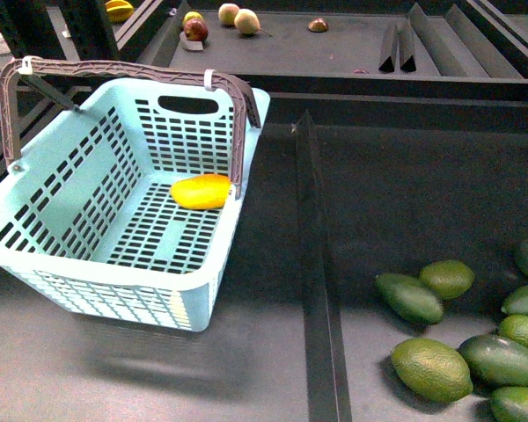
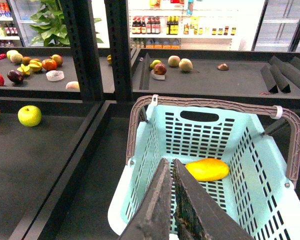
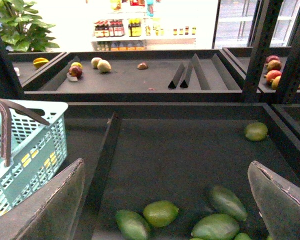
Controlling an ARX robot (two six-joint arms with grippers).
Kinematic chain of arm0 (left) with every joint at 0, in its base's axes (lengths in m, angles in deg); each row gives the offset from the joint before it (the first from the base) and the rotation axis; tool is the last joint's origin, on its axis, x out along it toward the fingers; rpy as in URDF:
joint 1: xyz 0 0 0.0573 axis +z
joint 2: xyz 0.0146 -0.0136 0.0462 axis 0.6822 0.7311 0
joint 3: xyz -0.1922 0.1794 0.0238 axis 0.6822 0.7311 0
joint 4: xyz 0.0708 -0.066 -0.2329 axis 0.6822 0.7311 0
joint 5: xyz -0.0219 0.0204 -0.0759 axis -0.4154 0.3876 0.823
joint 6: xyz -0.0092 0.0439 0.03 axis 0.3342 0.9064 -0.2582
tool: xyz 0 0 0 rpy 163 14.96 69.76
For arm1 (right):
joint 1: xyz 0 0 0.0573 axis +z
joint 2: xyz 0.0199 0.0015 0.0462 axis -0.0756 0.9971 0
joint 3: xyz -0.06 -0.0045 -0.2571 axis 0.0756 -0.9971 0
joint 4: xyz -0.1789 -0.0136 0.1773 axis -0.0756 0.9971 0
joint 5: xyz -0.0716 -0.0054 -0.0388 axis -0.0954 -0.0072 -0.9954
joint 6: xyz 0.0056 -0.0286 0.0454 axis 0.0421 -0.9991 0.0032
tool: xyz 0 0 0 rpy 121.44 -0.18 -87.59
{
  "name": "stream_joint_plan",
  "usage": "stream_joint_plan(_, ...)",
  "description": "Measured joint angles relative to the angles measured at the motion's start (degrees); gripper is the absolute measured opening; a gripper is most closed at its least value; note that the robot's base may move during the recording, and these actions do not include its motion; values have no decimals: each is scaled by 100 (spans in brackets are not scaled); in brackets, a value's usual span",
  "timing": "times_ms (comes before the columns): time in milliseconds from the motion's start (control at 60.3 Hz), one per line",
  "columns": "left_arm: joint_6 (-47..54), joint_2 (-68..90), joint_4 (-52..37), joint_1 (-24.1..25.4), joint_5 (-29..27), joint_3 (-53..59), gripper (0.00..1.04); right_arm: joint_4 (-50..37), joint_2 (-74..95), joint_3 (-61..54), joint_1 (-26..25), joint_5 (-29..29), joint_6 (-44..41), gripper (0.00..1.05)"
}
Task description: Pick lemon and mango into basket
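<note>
Mango placed; lemon outstanding.

The mango [image 1: 201,192] lies on the slotted floor of the basket [image 1: 88,272], near the far wall and beside one brown handle [image 1: 239,132], so you can count that half of the task as complete. The left gripper [image 2: 170,167] hangs above the basket with its jaws pressed together and nothing between them. The right gripper [image 3: 165,200] is spread wide and empty over the bin of dark green fruits [image 3: 160,212]. No lemon is in the basket. A small yellowish fruit [image 1: 193,17] on the far shelf may be the lemon, but it is too small to confirm. Locate it before you command the next pick.
</note>
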Motion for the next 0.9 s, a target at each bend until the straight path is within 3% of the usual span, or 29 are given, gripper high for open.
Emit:
stream_joint_plan(498,15,-2756,2420,0,-4,162,3,0,-2,0,0,0,0,96)
stream_joint_plan(896,15,-3991,3624,0,-4,162,3,0,0,0,0,0,0,96)
